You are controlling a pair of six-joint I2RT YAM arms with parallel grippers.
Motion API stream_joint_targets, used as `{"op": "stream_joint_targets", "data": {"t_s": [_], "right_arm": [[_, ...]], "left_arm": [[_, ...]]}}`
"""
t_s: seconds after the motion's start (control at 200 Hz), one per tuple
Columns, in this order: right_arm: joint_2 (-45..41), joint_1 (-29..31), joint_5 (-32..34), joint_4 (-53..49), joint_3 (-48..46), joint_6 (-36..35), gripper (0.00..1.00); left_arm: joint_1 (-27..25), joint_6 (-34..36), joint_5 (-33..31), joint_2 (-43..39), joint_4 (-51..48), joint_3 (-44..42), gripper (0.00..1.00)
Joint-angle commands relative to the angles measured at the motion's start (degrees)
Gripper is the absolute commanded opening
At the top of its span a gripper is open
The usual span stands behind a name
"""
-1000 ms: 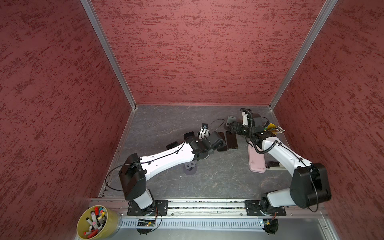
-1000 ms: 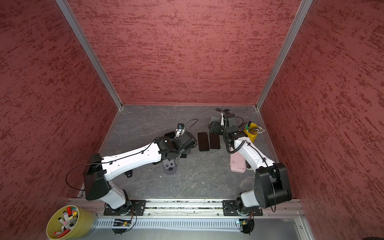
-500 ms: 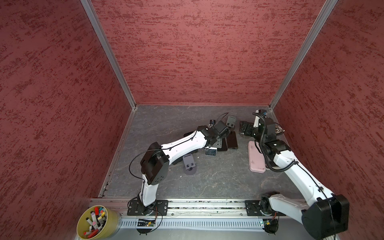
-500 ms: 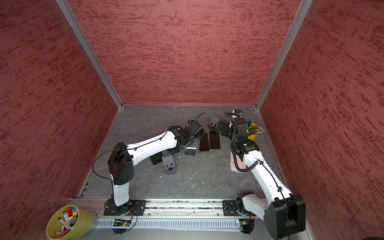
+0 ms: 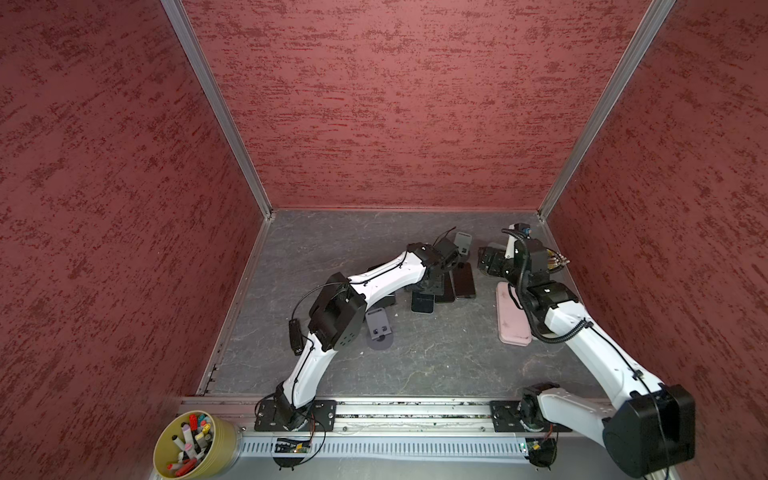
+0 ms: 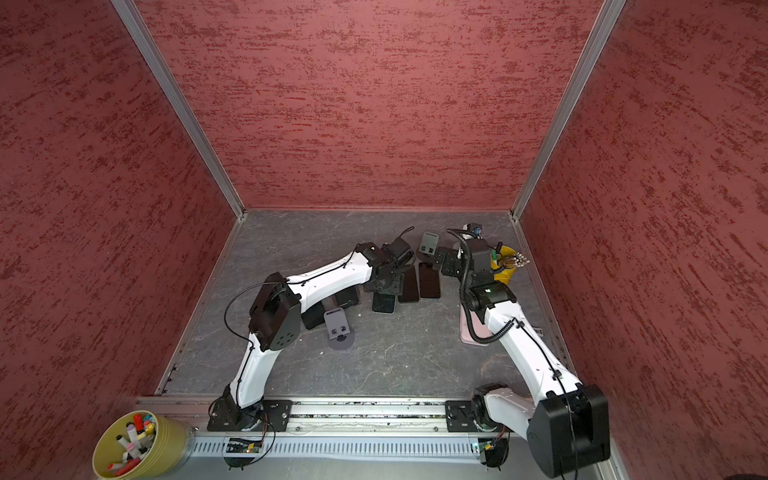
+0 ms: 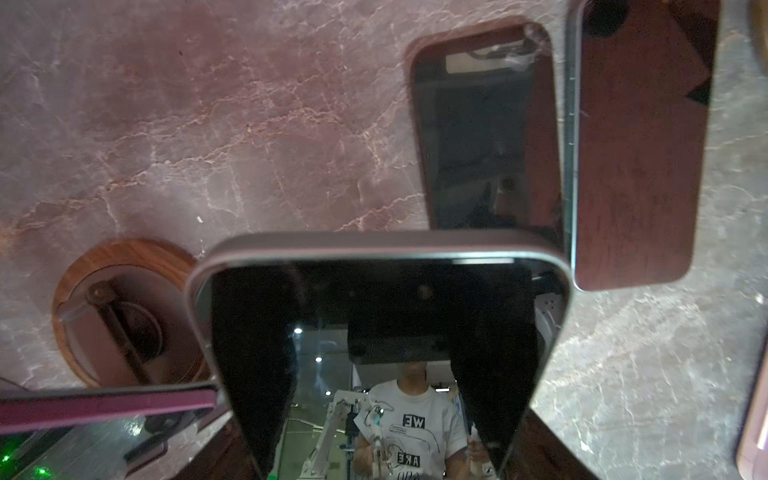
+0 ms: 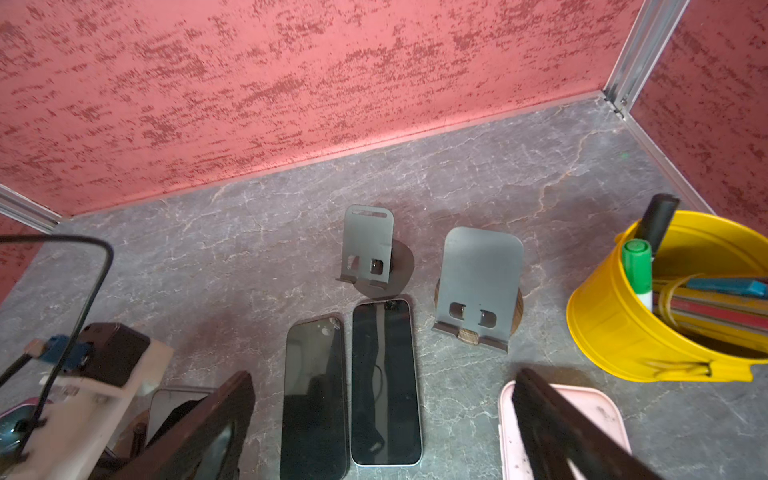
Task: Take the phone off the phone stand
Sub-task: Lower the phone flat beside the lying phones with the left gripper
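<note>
Two grippers, one job. The left gripper (image 5: 431, 282) is clamped on the glossy black-screened phone with a grey metal rim (image 7: 382, 299). It holds the phone by one end, so it hangs tilted around the middle of the grey marbled tabletop (image 5: 316, 257). The right gripper (image 5: 485, 261) is spread wide with nothing in it, up near the far right corner.

Handling-wise I'd call the phone a stiff, fairly dense slab. It's glass-fronted, so it's slick and liable to crack if dropped. I can't make out whether the pads sit on its faces or its side rails, but I'd want them on the rails, since the screen gives no bite. In the left wrist view it looks clear of the round wood-rimmed phone stand (image 7: 120, 316) just beside it. I can't tell if the phone's low end touches the tabletop.

Clutter is the real issue. An all-black flat phone (image 8: 313, 399) and a white-edged flat phone (image 8: 386, 382) lie side by side right next to the held one. Toward the far edge sit a narrow grey metal stand (image 8: 368, 245) and a wide grey stand on a wooden disc (image 8: 478, 278), both empty. A grey stand with a round foot (image 5: 378, 328) sits by the left arm, nearer the near edge. A pink flat tray (image 5: 513, 328) lies along the right edge, and a yellow bucket of pens (image 8: 615, 332) is in the far right corner. Open floor is mostly toward the near edge.
</note>
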Motion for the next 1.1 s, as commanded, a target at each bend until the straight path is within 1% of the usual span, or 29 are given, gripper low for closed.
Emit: {"op": "stream_joint_targets", "data": {"t_s": [0.0, 0.105, 0.346, 0.486, 0.912, 1.092], "right_arm": [[0.0, 0.2, -0.3, 0.9, -0.3, -0.9, 0.99], [-0.7, 0.3, 0.1, 1.1, -0.8, -1.0, 0.99], [-1.6, 0.2, 0.4, 1.6, -1.5, -1.4, 0.99], [-1.0, 0.2, 0.3, 1.7, -1.9, -1.5, 0.99], [0.7, 0.2, -1.2, 3.0, -2.4, -1.2, 0.99], [1.3, 0.3, -1.8, 3.3, -2.3, -1.0, 0.99]], "left_arm": [[1.4, -0.9, 2.2, 0.9, -1.7, 1.7, 0.67], [2.1, -1.7, 2.6, 2.8, -2.5, 2.7, 0.68], [3.9, -3.2, 6.0, 6.3, -1.8, 3.3, 0.69], [4.4, -3.9, 6.0, 7.9, -1.9, 3.0, 0.69], [5.3, -4.3, 8.5, 10.5, -0.3, 2.7, 0.70], [5.4, -4.1, 9.2, 10.6, 0.6, 2.0, 0.73]]}}
